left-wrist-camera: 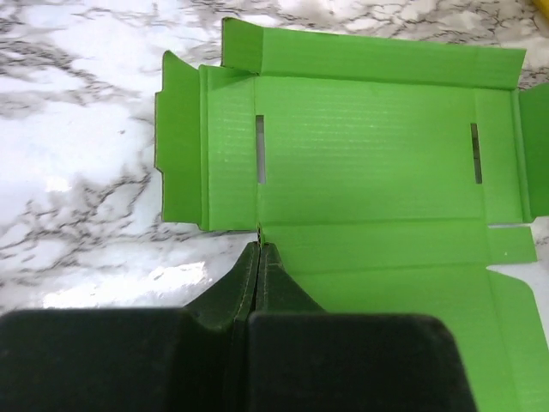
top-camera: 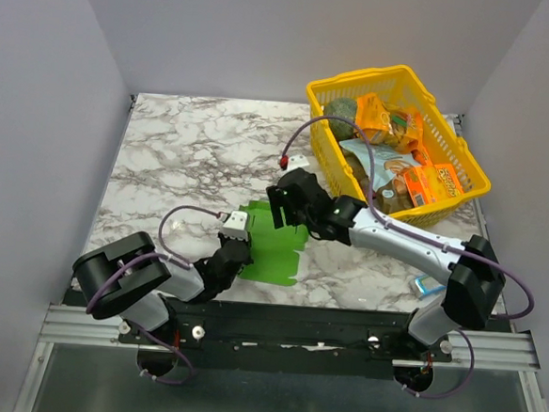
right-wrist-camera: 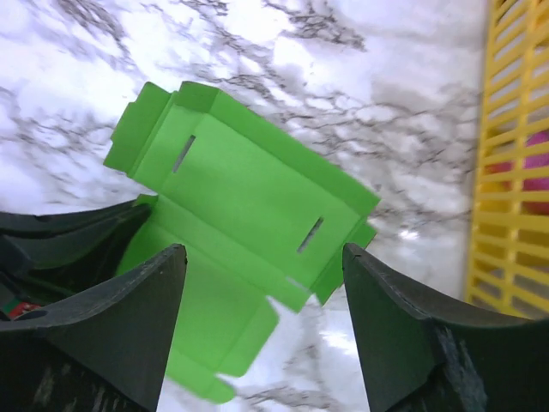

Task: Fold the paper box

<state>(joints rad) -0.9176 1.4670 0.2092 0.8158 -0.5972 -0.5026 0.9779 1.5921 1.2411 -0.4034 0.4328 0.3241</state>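
The paper box (top-camera: 274, 246) is a bright green creased cut-out lying flat on the marble table, its flaps spread and two slots (left-wrist-camera: 260, 148) in its main panel. My left gripper (left-wrist-camera: 259, 247) is shut on the near left edge of the paper box (left-wrist-camera: 369, 154), and a sliver of card shows between its tips. In the top view, the left gripper (top-camera: 244, 259) sits at the card's left side. My right gripper (right-wrist-camera: 262, 257) hovers open above the paper box (right-wrist-camera: 240, 189), nothing between its fingers (right-wrist-camera: 163, 283). From above, the right gripper (top-camera: 283, 211) hangs over the card's far end.
A yellow plastic basket (top-camera: 464, 196) full of snack packs stands at the back right, and its wall (right-wrist-camera: 506, 172) is close to the right gripper. A blue-and-white pack (top-camera: 429, 286) lies by the right arm's base. Grey walls enclose the table.
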